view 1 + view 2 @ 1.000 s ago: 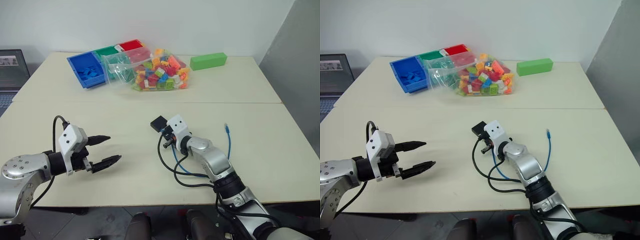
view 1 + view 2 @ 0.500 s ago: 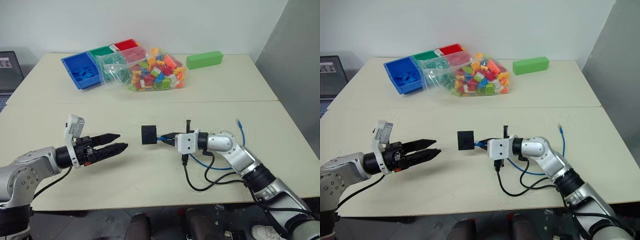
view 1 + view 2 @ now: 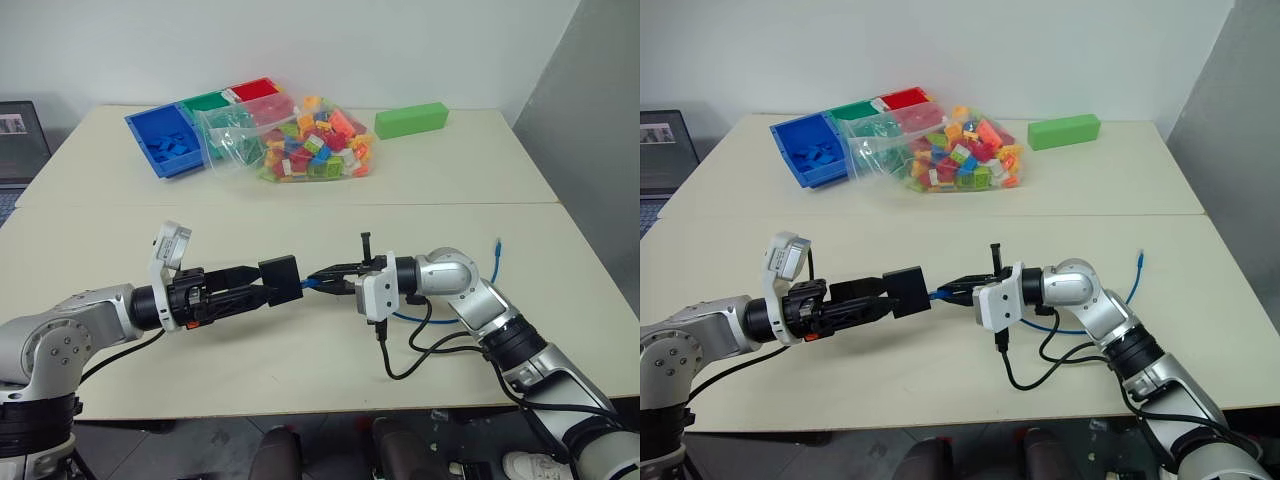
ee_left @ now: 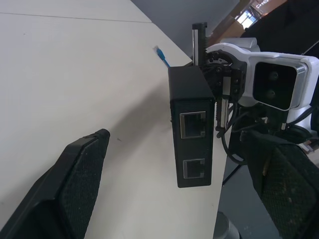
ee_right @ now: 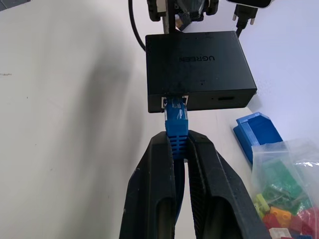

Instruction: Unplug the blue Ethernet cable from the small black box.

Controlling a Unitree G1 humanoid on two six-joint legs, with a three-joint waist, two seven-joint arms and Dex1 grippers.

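The blue Ethernet cable (image 5: 176, 130) is pinched just behind its plug by the clenched right claw (image 5: 179, 149), and the plug sits seated in a side port of the small black box (image 5: 199, 69), which hangs in the air straight ahead of those fingertips, above the tabletop (image 3: 300, 350). The left claw (image 3: 250, 287) is released, its jaws wide, and the box sits at its tips; from the head views I cannot tell whether the fingers touch it. In my judgement the step goes well if the left claw closes squarely on the box's flat faces, clear of the ports, before any pull; then the right claw draws straight back along the plug's axis. The cable's free end (image 3: 497, 243) trails beyond the right arm.
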